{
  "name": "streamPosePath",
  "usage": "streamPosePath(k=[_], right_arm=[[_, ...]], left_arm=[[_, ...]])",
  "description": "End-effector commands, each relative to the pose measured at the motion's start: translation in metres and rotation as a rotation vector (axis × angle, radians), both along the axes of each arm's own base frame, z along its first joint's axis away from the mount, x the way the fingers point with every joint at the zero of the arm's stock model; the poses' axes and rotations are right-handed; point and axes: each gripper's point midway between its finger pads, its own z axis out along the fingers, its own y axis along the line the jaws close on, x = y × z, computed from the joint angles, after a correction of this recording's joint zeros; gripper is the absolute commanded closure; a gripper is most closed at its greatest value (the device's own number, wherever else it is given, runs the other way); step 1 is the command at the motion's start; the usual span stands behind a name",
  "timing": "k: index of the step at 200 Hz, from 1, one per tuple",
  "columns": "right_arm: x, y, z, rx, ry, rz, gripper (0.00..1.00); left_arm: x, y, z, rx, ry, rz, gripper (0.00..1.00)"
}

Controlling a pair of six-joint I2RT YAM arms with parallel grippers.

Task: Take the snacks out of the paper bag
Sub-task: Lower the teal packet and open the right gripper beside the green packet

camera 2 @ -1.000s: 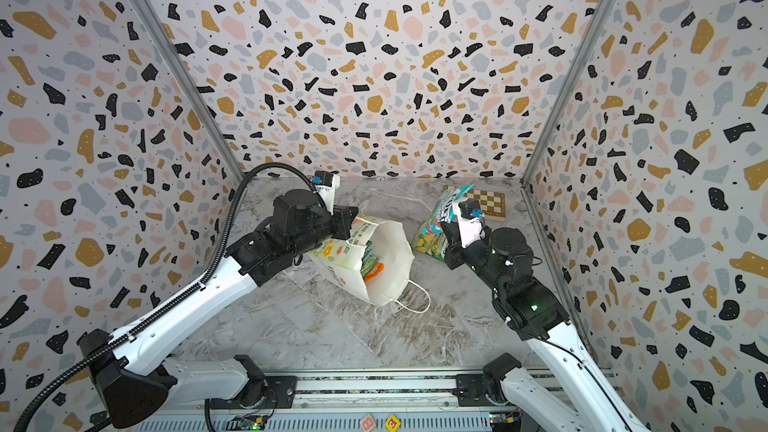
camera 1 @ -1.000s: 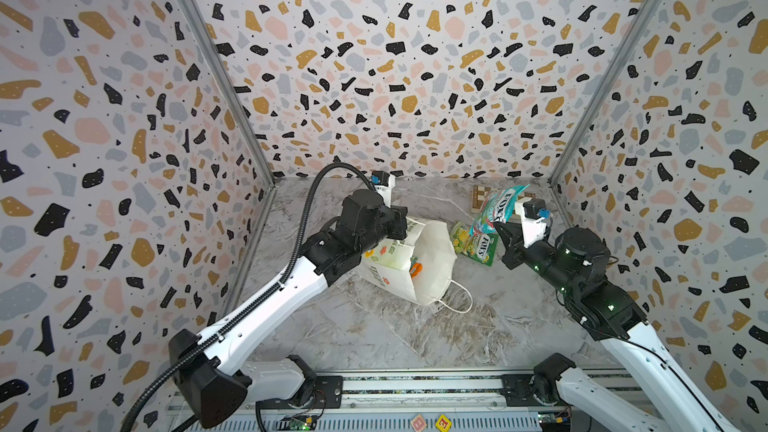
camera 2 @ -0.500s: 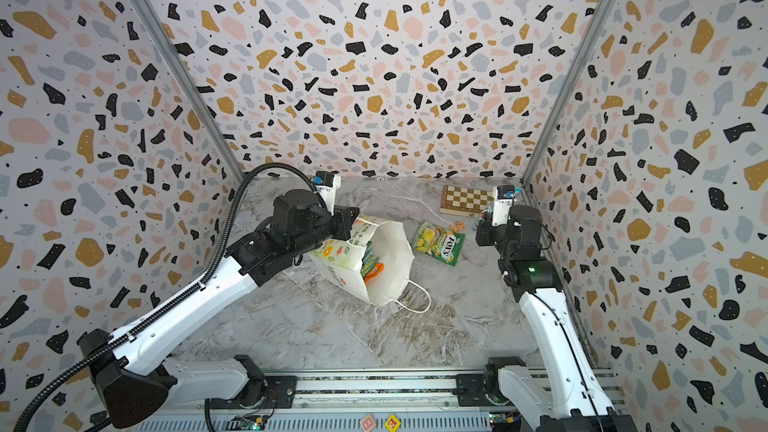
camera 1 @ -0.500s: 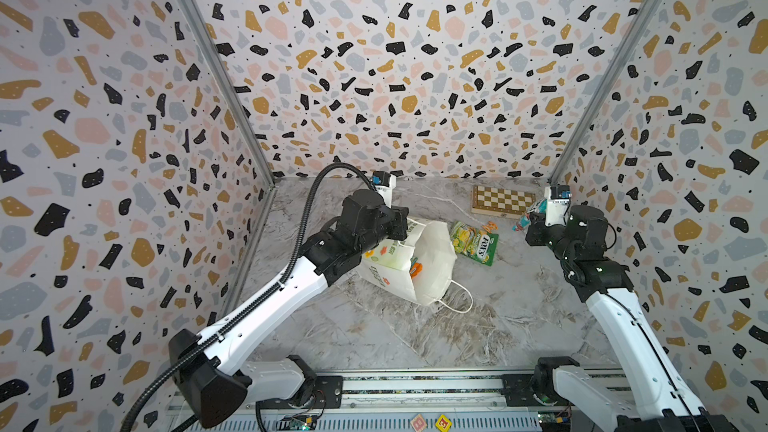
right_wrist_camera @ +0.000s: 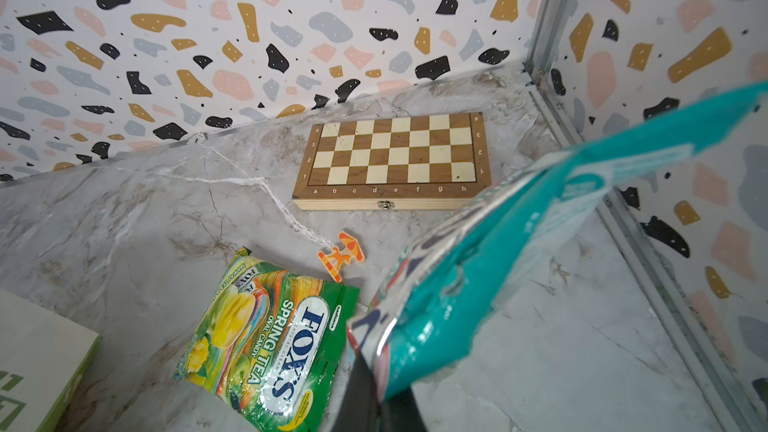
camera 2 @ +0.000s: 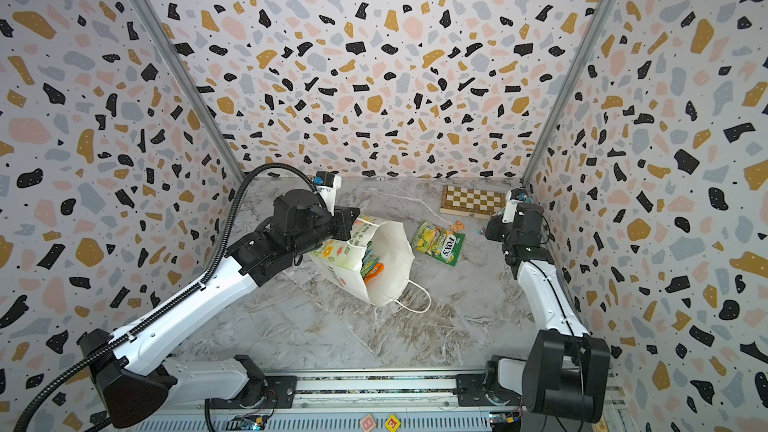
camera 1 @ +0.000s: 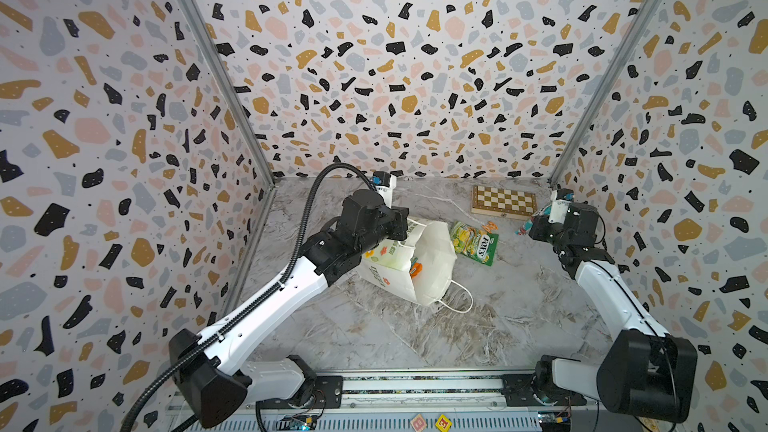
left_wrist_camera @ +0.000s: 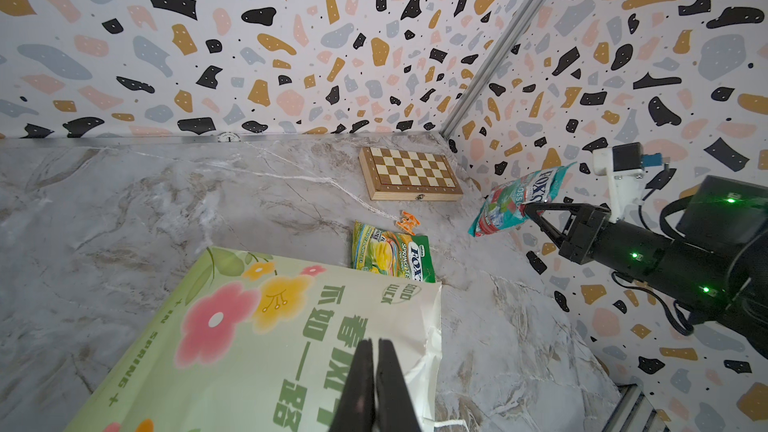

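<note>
The teal FOX'S packet [right_wrist_camera: 498, 268] is blurred in the right wrist view and runs off its edge — print unreadable. Inside the paper bag [camera 2: 390, 251], the packets [camera 2: 371, 265] lie mostly hidden — count unclear.

Bright, even, diffuse light all round. Shadows soft, faint one under paper bag [camera 1: 432, 259] on counter [camera 1: 415, 338]. Glare streaks on green snack packet [right_wrist_camera: 274, 342]. Teal packet [right_wrist_camera: 519, 251] right at lens, blurred. Wide-angle stretch at top-view edges.
</note>
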Motion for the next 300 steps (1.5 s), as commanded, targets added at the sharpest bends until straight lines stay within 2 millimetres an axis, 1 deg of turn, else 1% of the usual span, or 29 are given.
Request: streamPosePath(k=[1,26,46,59,79,106,135,153,195,205,215,228,240,280,300], right_arm=[[0.017,0.009,0.023,0.039,-0.105,0.085,1.0],[0.027,0.011,0.007,0.038,-0.083,0.119,1.0],[0.03,0.007,-0.006,0.025,-0.065,0.119,1.0],[0.03,0.002,-0.018,0.022,-0.038,0.109,1.0],[0.027,-0.006,-0.04,0.029,0.01,0.088,1.0],[0.02,-0.012,-0.067,0.017,0.068,0.057,1.0],[0.014,-0.021,-0.087,-0.002,0.124,0.001,1.0],[0.01,-0.029,-0.095,-0.027,0.153,-0.042,0.91],[0.005,-0.043,-0.103,-0.067,0.2,-0.113,0.77],[0.003,-0.047,-0.104,-0.074,0.208,-0.133,0.71],[0.0,-0.05,-0.104,-0.081,0.212,-0.157,0.62],[-0.003,-0.054,-0.102,-0.087,0.21,-0.183,0.53],[-0.005,-0.057,-0.099,-0.09,0.205,-0.208,0.48],[-0.017,-0.069,-0.088,-0.074,0.202,-0.318,0.36],[-0.023,-0.071,-0.077,-0.064,0.182,-0.347,0.31]], left_arm=[[0.0,-0.003,0.016,-0.04,-0.049,-0.01,1.0],[0.001,-0.005,0.015,-0.038,-0.045,-0.016,1.0],[0.001,-0.005,0.016,-0.038,-0.045,-0.016,1.0],[0.001,-0.005,0.016,-0.031,-0.045,-0.018,1.0],[0.002,-0.004,0.016,-0.025,-0.047,-0.012,1.0],[0.002,-0.006,0.016,-0.018,-0.046,-0.019,1.0],[0.003,-0.007,0.018,-0.013,-0.049,-0.026,1.0],[0.003,-0.006,0.017,-0.01,-0.049,-0.025,1.0],[0.002,-0.006,0.016,-0.011,-0.048,-0.026,1.0],[0.002,-0.006,0.016,-0.011,-0.047,-0.026,1.0],[0.002,-0.006,0.016,-0.011,-0.048,-0.025,1.0],[0.002,-0.006,0.017,-0.013,-0.049,-0.024,1.0],[0.001,-0.005,0.018,-0.016,-0.05,-0.024,1.0],[-0.001,-0.002,0.019,-0.016,-0.053,-0.017,1.0],[-0.001,-0.001,0.02,-0.017,-0.056,-0.015,1.0]])
